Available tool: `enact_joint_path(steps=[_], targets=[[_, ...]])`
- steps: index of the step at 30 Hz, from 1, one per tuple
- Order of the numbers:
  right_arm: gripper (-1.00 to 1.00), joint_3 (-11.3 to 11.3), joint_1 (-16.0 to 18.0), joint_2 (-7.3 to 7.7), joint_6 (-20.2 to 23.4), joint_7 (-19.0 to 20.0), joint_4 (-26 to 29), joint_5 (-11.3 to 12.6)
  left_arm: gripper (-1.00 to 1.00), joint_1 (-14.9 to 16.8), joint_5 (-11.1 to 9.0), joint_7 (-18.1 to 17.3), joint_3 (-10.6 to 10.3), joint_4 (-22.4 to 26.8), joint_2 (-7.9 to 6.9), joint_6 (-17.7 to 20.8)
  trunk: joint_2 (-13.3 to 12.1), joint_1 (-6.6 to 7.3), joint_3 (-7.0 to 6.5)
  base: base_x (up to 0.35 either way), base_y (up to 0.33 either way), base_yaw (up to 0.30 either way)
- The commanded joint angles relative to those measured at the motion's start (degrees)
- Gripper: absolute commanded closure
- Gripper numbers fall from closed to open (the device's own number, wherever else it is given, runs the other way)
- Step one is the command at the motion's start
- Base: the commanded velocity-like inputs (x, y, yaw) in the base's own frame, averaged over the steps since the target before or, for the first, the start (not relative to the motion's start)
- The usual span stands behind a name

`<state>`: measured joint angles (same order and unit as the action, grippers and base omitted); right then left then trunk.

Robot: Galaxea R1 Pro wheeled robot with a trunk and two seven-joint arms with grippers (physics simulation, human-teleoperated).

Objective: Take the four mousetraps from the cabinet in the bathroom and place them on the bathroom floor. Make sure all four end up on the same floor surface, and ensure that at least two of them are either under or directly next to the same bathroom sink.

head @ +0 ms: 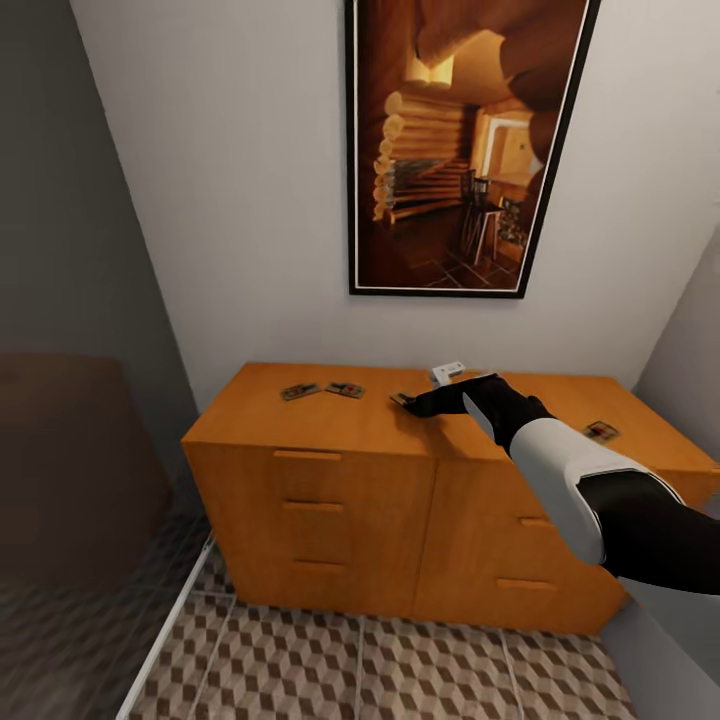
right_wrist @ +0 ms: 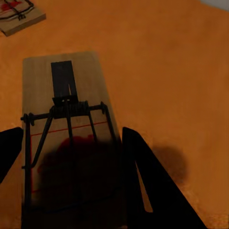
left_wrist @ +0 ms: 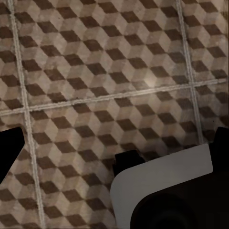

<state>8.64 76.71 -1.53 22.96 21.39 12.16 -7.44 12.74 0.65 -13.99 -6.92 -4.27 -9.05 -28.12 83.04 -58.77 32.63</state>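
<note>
On the cabinet (head: 330, 480) surface | right fingers (right_wrist: 71, 181) closed on the long sides of a mousetrap (right_wrist: 67, 138), gripping it | two more mousetraps (head: 323, 390) lie further left, one (head: 600, 431) near the right edge | left fingers (left_wrist: 9, 148) over bathroom floor (left_wrist: 95, 71), state unclear | risk: flat board slips, skids off the surface

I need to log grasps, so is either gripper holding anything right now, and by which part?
A mousetrap is clearly held. The right gripper is closed, its fingers gripping the near end of a flat wooden mousetrap over the orange-brown cabinet.
</note>
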Motion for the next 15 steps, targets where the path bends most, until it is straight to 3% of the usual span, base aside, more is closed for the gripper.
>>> enact_joint_path(steps=[1, 15], targets=[[1.0, 0.0, 0.0, 0.01, 0.2, 0.2, 0.1, -0.5, -1.0, 0.1, 0.1, 0.0, -0.3, -0.2, 0.0, -0.4, 0.0, 0.04, 0.06, -0.336, 0.0, 0.0], [1.0, 0.1, 0.0, 0.09, 0.2, 0.2, -0.4, -0.4, -1.0, 0.1, 0.1, 0.0, -0.3, -0.2, 0.0, -0.4, 0.0, 0.04, 0.06, -0.336, 0.0, 0.0]])
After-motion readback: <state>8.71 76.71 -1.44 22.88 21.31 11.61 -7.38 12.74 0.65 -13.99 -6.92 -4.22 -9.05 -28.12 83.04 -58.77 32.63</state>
